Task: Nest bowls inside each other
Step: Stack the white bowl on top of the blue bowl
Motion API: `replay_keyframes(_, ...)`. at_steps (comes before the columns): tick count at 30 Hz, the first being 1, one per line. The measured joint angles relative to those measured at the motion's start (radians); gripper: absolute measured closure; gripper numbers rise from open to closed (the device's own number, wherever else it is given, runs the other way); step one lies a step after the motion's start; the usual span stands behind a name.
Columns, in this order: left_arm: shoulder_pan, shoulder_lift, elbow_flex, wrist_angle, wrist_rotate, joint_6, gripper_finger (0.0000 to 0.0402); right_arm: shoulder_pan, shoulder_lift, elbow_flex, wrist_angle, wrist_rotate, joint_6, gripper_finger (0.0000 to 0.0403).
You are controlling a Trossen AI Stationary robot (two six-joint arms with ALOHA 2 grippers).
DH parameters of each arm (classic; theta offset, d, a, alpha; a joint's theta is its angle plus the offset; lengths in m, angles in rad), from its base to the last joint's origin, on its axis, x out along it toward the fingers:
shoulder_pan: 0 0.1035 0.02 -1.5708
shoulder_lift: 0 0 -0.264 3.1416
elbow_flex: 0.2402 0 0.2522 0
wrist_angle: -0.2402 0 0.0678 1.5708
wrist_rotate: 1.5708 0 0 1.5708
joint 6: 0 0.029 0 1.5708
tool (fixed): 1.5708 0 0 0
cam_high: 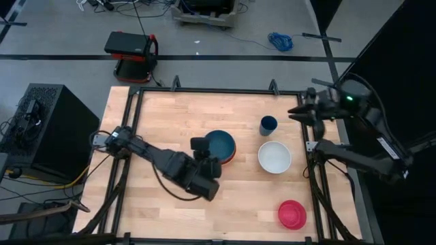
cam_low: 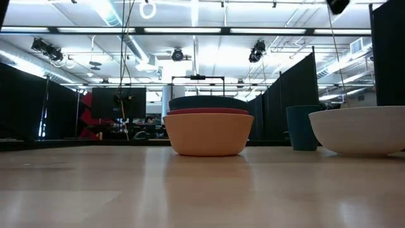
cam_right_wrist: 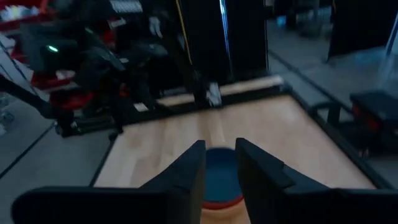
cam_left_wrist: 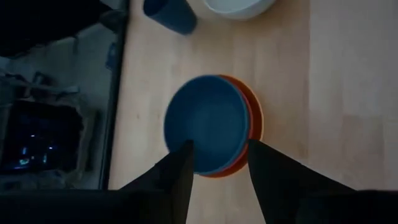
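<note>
A teal bowl (cam_high: 219, 143) sits nested in a red-orange bowl (cam_low: 207, 111), which sits in an orange bowl (cam_low: 207, 133) at the table's middle. A dark blue cup-like bowl (cam_high: 268, 124), a white bowl (cam_high: 274, 157) and a magenta-pink bowl (cam_high: 291, 214) each stand alone on their bases to the right. My left gripper (cam_left_wrist: 219, 158) hovers open above the stack's left side (cam_high: 202, 148), touching nothing. My right gripper (cam_high: 295, 112) is raised at the far right edge, its fingers (cam_right_wrist: 193, 168) slightly apart and holding nothing.
A black frame rail (cam_high: 204, 89) runs around the wooden table. Bare wood lies at the near left (cam_high: 150, 211) and between the stack and the pink bowl. A red and black case (cam_high: 131, 49) stands on the floor beyond the far edge.
</note>
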Motion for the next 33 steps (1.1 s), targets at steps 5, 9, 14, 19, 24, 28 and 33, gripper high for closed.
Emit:
replay_keyframes(5, -0.027, -0.096, -0.158, 0.120, -0.016, -0.048, 0.0276, 0.000, -0.030, 0.000, -0.003, -0.007, 0.005, 0.0330)
replay_keyframes(9, -0.049, -0.173, -0.285, 0.215, -0.029, -0.087, 0.0283, 0.000, -0.054, 0.000, -0.005, -0.012, 0.010, 0.0334)
replay_keyframes(14, -0.055, -0.306, -0.488, 0.427, 0.022, -0.079, 0.0300, 0.001, -0.064, 0.000, -0.007, -0.026, 0.012, 0.0335)
replay_keyframes(19, 0.007, -0.513, -0.734, 0.796, 0.198, 0.045, 0.0339, 0.001, -0.036, 0.000, -0.007, -0.081, 0.011, 0.0330)
replay_keyframes(24, 0.061, -0.669, -0.887, 0.926, 0.260, 0.081, 0.0358, 0.001, -0.031, 0.000, -0.030, -0.133, 0.001, 0.0337)
replay_keyframes(28, 0.097, -0.726, -0.952, 0.970, 0.302, 0.075, 0.0359, 0.002, -0.031, -0.014, -0.118, -0.137, -0.061, 0.0345)
replay_keyframes(33, 0.118, -0.738, -0.969, 0.990, 0.324, 0.085, 0.0358, 0.005, -0.025, -0.100, -0.108, -0.099, -0.085, 0.0349)
